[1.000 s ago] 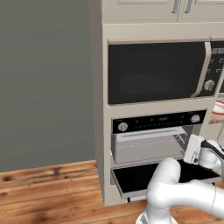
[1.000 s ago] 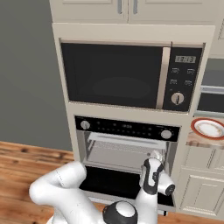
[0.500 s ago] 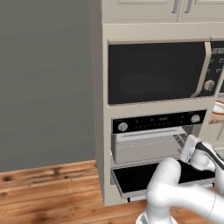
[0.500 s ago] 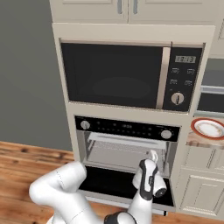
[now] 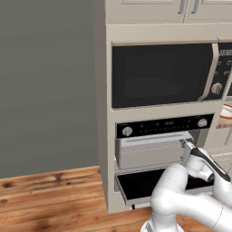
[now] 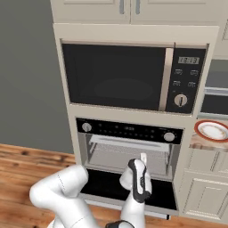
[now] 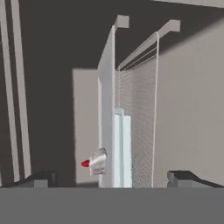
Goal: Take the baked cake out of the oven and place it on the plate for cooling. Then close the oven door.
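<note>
On top of tray, wedge-shaped cake [image 7: 97,162] sits.

The oven [image 6: 129,149] stands open, its door [image 6: 129,191] dropped flat below the grey cavity. The arm reaches toward the cavity, end effector [image 6: 143,156] at its mouth. The plate [image 6: 213,131] sits on the counter [image 6: 202,143] to the right.

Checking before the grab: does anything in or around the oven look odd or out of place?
Nothing stands out. The oven door hangs open, the cake sits whole on the tray, and the plate lies flat on the counter.
</note>
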Tool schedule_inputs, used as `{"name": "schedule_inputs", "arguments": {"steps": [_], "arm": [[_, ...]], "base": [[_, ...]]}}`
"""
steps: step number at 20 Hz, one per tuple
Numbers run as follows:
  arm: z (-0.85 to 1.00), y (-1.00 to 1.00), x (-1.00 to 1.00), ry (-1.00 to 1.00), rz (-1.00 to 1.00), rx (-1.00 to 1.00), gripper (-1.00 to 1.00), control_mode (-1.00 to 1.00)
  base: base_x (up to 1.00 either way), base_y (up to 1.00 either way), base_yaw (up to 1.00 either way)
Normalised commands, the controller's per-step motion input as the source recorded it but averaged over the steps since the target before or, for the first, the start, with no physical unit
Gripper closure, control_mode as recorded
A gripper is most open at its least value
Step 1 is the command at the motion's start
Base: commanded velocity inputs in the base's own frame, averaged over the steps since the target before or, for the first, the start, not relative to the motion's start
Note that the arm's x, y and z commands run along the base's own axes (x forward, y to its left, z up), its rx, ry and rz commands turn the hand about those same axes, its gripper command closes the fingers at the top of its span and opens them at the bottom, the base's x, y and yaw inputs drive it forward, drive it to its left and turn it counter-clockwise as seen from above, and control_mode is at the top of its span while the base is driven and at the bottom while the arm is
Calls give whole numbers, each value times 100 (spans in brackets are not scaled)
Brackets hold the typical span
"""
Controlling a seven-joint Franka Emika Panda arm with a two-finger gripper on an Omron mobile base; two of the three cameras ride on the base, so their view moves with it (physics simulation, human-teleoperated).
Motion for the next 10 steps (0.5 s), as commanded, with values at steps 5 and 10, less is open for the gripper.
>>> {"name": "schedule_inputs", "arguments": {"steps": [5, 10], "arm": [[0, 12, 10, 3, -2, -11, -100, -100], [-1, 1, 23, 0, 0, -1, -100, -100]], "base": [[0, 0, 0], [0, 0, 0]]}}
